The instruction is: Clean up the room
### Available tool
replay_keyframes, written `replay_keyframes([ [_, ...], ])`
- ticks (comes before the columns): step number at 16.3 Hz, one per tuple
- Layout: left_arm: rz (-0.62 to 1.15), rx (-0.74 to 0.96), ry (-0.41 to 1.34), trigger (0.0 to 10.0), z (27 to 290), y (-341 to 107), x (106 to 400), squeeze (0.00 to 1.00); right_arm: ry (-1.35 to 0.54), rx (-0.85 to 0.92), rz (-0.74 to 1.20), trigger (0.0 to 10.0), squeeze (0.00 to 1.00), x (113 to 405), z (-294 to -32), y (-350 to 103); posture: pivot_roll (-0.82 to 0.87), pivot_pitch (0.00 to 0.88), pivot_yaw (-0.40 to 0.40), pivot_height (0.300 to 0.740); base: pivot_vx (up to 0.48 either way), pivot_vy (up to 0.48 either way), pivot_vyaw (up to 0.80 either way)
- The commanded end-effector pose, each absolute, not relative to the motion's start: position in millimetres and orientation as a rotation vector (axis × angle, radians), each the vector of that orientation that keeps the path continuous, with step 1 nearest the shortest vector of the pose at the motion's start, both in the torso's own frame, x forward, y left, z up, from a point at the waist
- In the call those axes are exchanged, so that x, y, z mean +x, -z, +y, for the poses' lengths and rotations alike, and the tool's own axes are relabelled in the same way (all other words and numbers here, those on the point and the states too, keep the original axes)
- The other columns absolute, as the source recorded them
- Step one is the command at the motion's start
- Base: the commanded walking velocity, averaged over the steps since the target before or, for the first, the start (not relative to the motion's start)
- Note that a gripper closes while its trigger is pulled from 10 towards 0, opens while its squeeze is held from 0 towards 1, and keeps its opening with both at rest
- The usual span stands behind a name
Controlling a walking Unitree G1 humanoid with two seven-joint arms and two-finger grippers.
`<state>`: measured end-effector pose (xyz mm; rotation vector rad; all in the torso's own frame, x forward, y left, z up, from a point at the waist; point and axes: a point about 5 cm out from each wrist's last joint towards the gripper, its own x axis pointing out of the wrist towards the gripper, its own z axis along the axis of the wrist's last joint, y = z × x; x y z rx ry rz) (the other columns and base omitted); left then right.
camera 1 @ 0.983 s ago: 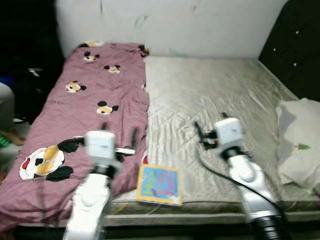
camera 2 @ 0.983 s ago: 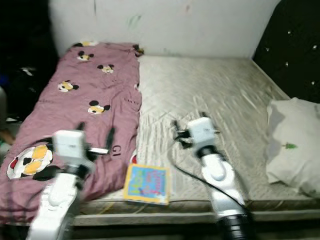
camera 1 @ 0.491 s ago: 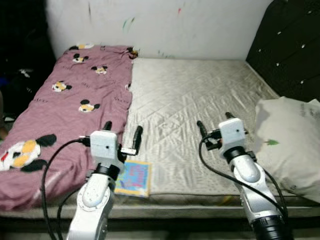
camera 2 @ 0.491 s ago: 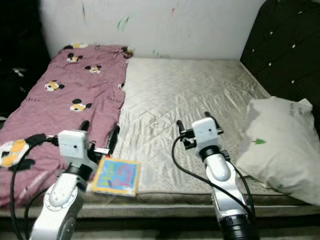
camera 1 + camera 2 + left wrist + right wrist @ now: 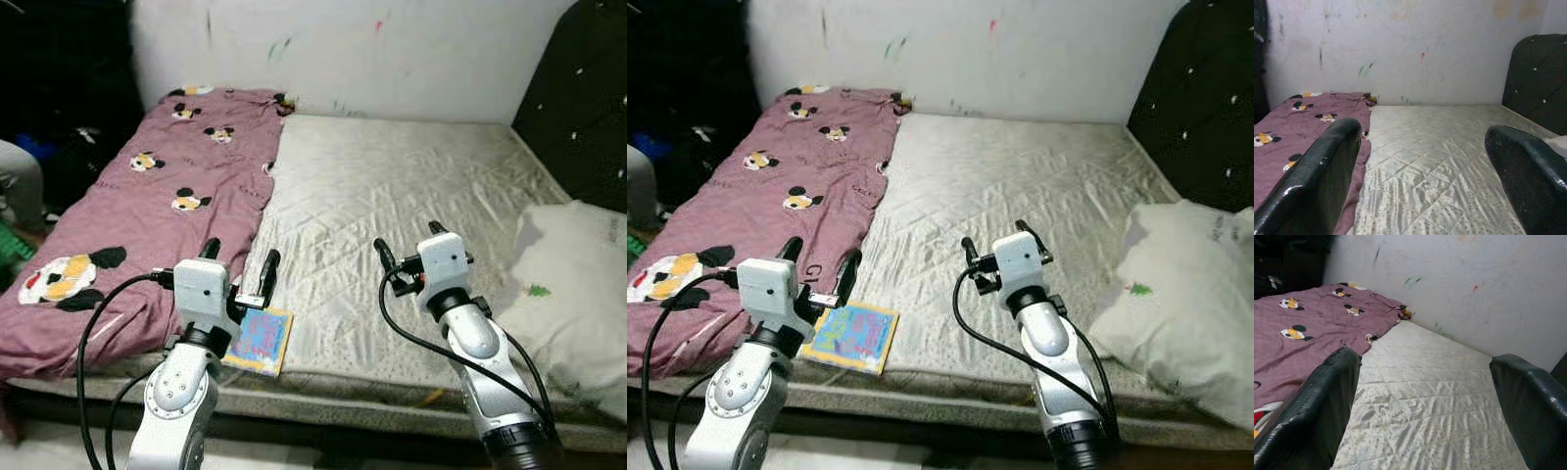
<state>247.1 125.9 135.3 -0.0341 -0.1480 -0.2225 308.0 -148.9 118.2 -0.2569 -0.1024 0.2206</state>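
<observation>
left eye view: both tools hover over the near edge of the bare quilted cream mattress (image 5: 411, 186), left tool (image 5: 238, 262) released, right tool (image 5: 406, 242) released too. a colourful square picture book (image 5: 259, 339) lies at the near edge, just right of the pink cartoon-mouse blanket (image 5: 147, 206). a white pillow (image 5: 573, 294) sits right.
left wrist view: black fingers (image 5: 1312, 181) spread wide, nothing between.
right wrist view: fingers (image 5: 1327, 406) apart, empty.

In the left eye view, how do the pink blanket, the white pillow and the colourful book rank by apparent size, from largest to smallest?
1. Pink blanket, by far the largest.
2. White pillow; the picture's edge cuts it off, so its full size is unsure.
3. Colourful book, the smallest, partly hidden behind the left gripper.
</observation>
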Motion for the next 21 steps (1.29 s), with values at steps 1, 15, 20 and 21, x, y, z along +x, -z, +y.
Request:
replay_keyframes([
  [1,-0.167,-0.037,0.225,10.0,127.7,-139.8,248.2,0.0,-0.22,-0.252,-0.123,10.0,0.0,310.6,-146.9,-123.4,-0.04,0.0,-0.042,0.74,0.356,0.0,0.0],
  [15,-0.13,-0.001,0.152,10.0,129.7,-135.4,252.9,0.0,-0.211,-0.265,-0.124,10.0,0.0,310.9,-148.7,-122.0,-0.05,0.0,-0.039,0.74,0.096,0.0,0.0],
  [20,-0.134,0.001,0.158,10.0,128.9,-135.4,252.7,0.0,-0.214,-0.252,-0.118,10.0,0.0,311.0,-148.8,-121.0,-0.05,0.0,-0.04,0.74,0.0,-0.205,0.0],
  [21,-0.134,0.001,0.158,10.0,128.8,-135.3,252.8,0.0,-0.213,-0.243,-0.114,10.0,0.0,311.4,-149.1,-120.8,-0.05,0.0,-0.04,0.74,0.0,-0.398,0.0],
])
